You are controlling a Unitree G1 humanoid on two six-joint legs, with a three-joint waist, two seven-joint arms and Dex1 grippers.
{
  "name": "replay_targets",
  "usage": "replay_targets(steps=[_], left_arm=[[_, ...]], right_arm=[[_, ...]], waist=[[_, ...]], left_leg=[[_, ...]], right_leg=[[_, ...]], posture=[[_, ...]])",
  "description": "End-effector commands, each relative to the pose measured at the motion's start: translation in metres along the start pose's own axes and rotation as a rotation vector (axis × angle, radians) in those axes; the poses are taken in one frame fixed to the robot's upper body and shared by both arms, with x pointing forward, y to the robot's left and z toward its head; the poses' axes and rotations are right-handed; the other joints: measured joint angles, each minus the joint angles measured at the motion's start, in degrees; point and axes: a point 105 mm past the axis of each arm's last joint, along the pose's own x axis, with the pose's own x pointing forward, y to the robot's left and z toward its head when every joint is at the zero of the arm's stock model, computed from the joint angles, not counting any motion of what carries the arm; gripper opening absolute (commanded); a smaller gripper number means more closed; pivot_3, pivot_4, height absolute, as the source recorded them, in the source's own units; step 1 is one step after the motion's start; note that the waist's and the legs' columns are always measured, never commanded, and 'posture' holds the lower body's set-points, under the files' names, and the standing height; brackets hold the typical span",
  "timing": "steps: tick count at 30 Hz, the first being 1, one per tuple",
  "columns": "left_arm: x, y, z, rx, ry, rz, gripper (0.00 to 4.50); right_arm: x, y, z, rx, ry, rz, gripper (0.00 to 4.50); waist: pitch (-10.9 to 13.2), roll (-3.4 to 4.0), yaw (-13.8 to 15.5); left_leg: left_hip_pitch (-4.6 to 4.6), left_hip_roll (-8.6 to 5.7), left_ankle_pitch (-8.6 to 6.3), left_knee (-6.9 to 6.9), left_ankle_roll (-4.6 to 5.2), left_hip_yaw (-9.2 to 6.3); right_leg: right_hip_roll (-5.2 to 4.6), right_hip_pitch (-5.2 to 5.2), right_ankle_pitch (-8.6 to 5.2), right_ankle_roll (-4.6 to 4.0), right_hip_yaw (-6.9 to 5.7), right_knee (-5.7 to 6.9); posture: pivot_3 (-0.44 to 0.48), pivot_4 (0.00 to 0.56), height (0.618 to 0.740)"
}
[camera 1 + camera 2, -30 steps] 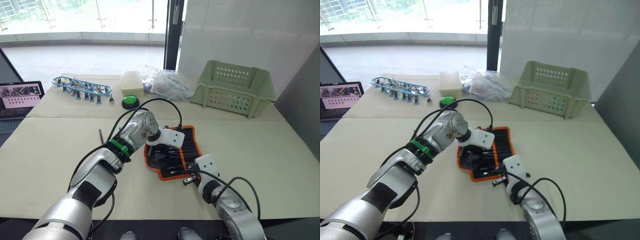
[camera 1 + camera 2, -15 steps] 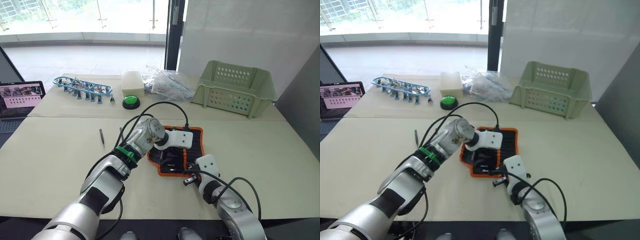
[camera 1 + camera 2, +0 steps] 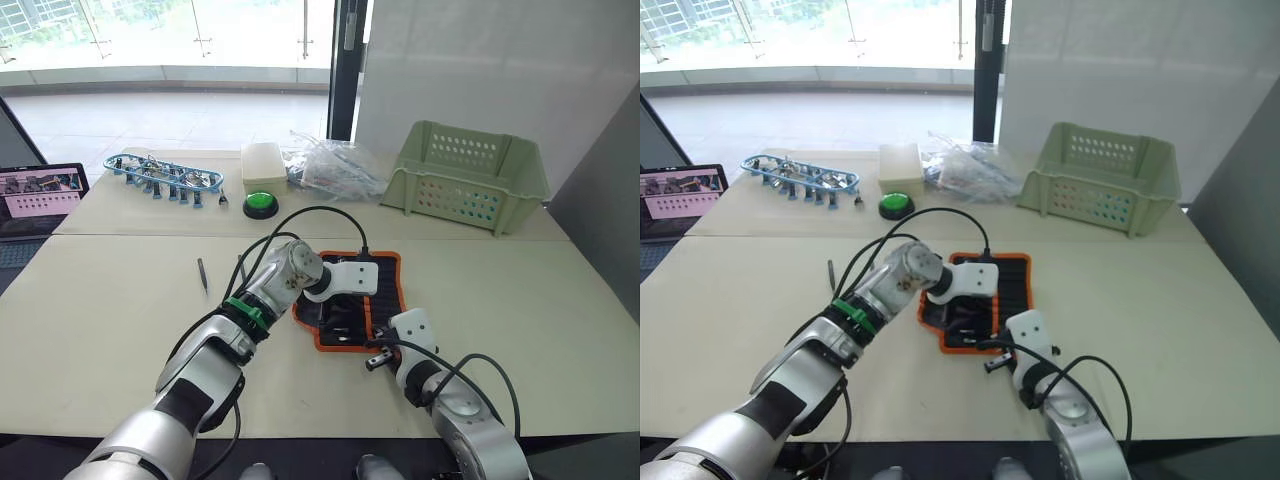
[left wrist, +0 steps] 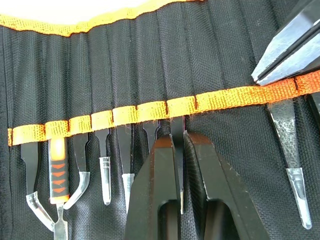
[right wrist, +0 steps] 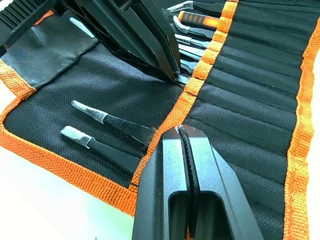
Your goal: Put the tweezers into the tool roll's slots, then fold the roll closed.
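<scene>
The tool roll (image 3: 358, 300) lay open on the tabletop (image 3: 120, 320), several tweezers (image 4: 104, 172) seated in its slots (image 4: 127, 75) under the orange band. The left tool (image 4: 178, 200) was clamped on one tweezer at its slot. The right tool (image 5: 186, 165) pinched the roll's orange band. One loose tweezer (image 3: 202, 273) lay well apart, left of the roll.

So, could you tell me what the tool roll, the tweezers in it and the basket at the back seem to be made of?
The tool roll looks like coarse woven black fabric, matte, with orange webbing trim; the weave shows. The tweezers look like matte black-coated metal; their pale tips are probably plastic caps. The basket looks like moulded pale green plastic with rows of punched holes.
</scene>
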Motion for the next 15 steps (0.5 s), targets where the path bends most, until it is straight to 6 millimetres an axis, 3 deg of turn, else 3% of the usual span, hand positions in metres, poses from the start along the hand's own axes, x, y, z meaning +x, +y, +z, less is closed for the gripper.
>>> replay_targets(steps=[1,6,10,13,15], left_arm=[[-0.020,0.019,0.006,-0.027,-0.052,0.140,0.41],[-0.036,0.018,0.008,-0.116,-0.148,0.166,2.13],[-0.061,0.020,0.006,-0.202,-0.215,0.207,3.49],[-0.093,0.019,-0.003,-0.300,-0.286,0.260,4.48],[-0.121,0.014,-0.018,-0.358,-0.344,0.350,4.48]], right_arm=[[0.002,0.022,-0.026,0.032,0.108,0.109,0.00],[0.002,0.022,-0.025,0.026,0.110,0.117,0.00],[0.003,0.021,-0.025,0.021,0.110,0.122,0.00],[0.003,0.020,-0.024,0.013,0.111,0.125,0.00],[0.003,0.017,-0.024,0.003,0.112,0.128,0.00]], waist=[[0.0,0.00,-0.2],[0.0,0.01,-0.7],[0.0,0.01,-0.8],[0.0,0.04,-1.2],[0.0,0.08,-1.4]], left_leg=[[0.01,0.00,0.00,0.00,0.00,0.00],[0.01,0.01,0.00,0.00,0.00,-0.02],[0.01,0.01,0.00,0.00,0.00,-0.05],[0.02,0.01,0.00,-0.01,0.00,-0.06],[0.04,0.03,0.00,-0.03,0.00,-0.08]], right_leg=[[0.00,0.00,0.00,0.00,0.01,0.01],[0.00,-0.02,0.00,0.00,0.00,0.04],[0.00,-0.02,0.00,-0.01,-0.01,0.05],[0.00,-0.02,0.00,-0.01,-0.01,0.06],[0.01,-0.02,0.00,-0.01,-0.02,0.09]], posture=[[0.000,0.150,0.713],[0.000,0.150,0.713],[0.000,0.150,0.713],[0.000,0.150,0.713],[0.000,0.150,0.713]])
